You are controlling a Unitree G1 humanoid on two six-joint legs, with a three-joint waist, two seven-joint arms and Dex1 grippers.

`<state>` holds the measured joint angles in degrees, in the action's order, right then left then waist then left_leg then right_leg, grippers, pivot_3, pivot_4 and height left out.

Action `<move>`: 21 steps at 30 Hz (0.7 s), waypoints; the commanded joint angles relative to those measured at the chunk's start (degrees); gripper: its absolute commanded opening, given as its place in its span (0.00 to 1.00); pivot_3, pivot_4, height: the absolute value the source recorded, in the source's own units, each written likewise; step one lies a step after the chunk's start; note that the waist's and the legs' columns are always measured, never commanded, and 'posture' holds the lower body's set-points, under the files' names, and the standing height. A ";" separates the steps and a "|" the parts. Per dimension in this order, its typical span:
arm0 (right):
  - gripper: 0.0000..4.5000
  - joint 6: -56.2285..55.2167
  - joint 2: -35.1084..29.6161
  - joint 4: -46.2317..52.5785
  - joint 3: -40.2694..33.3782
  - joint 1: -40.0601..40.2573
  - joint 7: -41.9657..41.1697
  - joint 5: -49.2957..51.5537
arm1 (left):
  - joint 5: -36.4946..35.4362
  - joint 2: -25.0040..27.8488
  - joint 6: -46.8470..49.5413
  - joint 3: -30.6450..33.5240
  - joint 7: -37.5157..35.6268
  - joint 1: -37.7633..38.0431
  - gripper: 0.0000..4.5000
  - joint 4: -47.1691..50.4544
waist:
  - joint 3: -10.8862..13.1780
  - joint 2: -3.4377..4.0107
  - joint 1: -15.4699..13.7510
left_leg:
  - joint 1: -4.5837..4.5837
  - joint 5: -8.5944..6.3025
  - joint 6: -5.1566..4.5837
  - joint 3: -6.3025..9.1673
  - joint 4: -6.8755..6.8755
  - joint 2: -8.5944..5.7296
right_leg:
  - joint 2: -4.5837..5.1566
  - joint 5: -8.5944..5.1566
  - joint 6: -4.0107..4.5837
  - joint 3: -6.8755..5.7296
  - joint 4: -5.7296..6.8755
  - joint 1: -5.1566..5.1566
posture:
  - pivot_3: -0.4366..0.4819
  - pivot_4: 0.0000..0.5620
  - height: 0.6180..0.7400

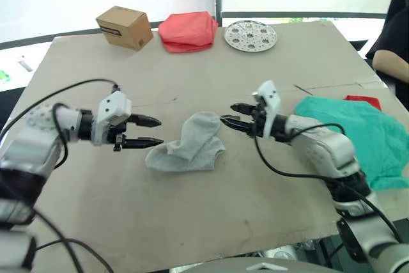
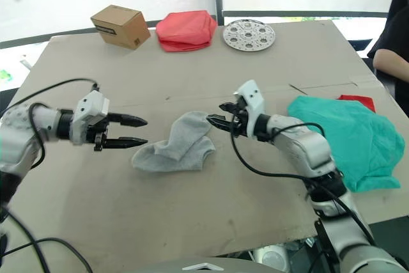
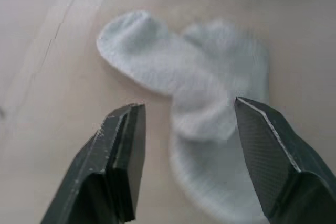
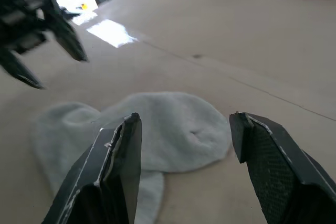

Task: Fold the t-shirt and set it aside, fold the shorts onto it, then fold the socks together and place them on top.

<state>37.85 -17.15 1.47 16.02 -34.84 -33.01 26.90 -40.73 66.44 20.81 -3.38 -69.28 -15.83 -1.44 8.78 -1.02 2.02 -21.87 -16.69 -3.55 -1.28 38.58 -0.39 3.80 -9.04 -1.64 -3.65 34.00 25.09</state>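
Two light grey socks [image 1: 188,142] lie overlapped in a loose heap at the middle of the table. My left gripper [image 1: 152,131] hovers just to their left, open and empty, fingertips pointing at the heap. My right gripper [image 1: 228,113] is open just to their right, by the upper sock's rounded end [image 4: 173,124]. The left wrist view looks down on the socks [image 3: 194,93] between the spread fingers. The teal shorts [image 1: 358,139] lie crumpled at the right edge. A bright red strip of the t-shirt [image 1: 363,100] shows from under them; the rest is hidden.
Along the far edge stand a cardboard box [image 1: 124,27], a folded salmon-pink cloth [image 1: 187,30] and a round perforated metal plate [image 1: 250,35]. A person's arm [image 1: 393,49] shows at the far right. The table is covered in brown cardboard [image 1: 223,209].
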 commanded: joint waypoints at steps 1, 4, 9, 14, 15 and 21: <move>0.64 -2.84 4.61 -8.83 0.99 -5.92 1.51 -4.99 | -12.01 -1.68 19.34 10.62 17.14 6.91 0.64 12.98 | 0.01 0.00 0.03 | 0.00 0.02 0.04 0.06 -0.03 0.00 | -0.02 0.00 0.00 0.00 0.00 0.00 | 0.48 0.27 1.00; 0.64 -4.63 8.28 -17.40 1.10 -10.60 1.17 -8.13 | -17.84 -6.15 28.37 18.25 29.54 13.04 0.64 19.59 | 0.00 -0.01 0.00 | 0.03 0.20 0.36 0.14 -0.07 0.00 | -0.05 0.02 0.02 0.05 0.06 0.00 | 0.48 0.27 1.00; 0.64 -7.06 13.94 -29.37 0.27 -17.24 -0.58 -10.61 | -27.16 -15.25 37.68 26.53 48.78 20.12 0.64 26.49 | -0.03 -0.05 -0.02 | 0.08 0.35 0.61 0.18 -0.13 -0.09 | -0.02 0.16 0.30 0.14 0.10 0.00 | 0.48 0.27 1.00; 0.64 -12.08 16.13 -42.67 2.36 -21.20 -1.32 -17.34 | -28.99 -23.88 39.34 25.40 59.99 21.98 0.64 30.52 | -0.07 -0.11 -0.37 | 0.08 0.36 0.64 0.25 -0.20 -0.21 | 0.18 0.17 0.34 0.08 0.11 -0.01 | 0.48 0.27 1.00; 0.64 -12.80 16.33 -44.53 2.63 -21.59 -1.69 -18.48 | -29.10 -24.93 39.67 24.77 61.05 22.11 0.64 31.04 | -0.07 -0.11 -0.42 | 0.09 0.36 0.65 0.26 -0.20 -0.24 | 0.18 0.17 0.35 0.08 0.12 -0.02 | 0.48 0.27 1.00; 0.52 -14.61 16.86 -47.90 2.56 -20.80 -4.39 -22.18 | -21.96 -29.89 37.35 19.75 62.96 20.63 0.52 29.55 | -0.18 -0.11 -0.40 | 0.28 0.37 0.67 0.20 -0.18 -0.40 | 0.20 0.06 0.52 0.20 0.33 -0.10 | 0.48 0.27 1.00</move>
<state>23.41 -0.41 -46.26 18.60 -56.48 -36.34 5.61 -64.52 37.35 59.47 17.80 -6.23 5.54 28.16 8.60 -1.12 1.62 -21.55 -16.31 -2.87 -1.08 38.40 -0.80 4.00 -8.99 -1.11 -3.46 34.38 24.97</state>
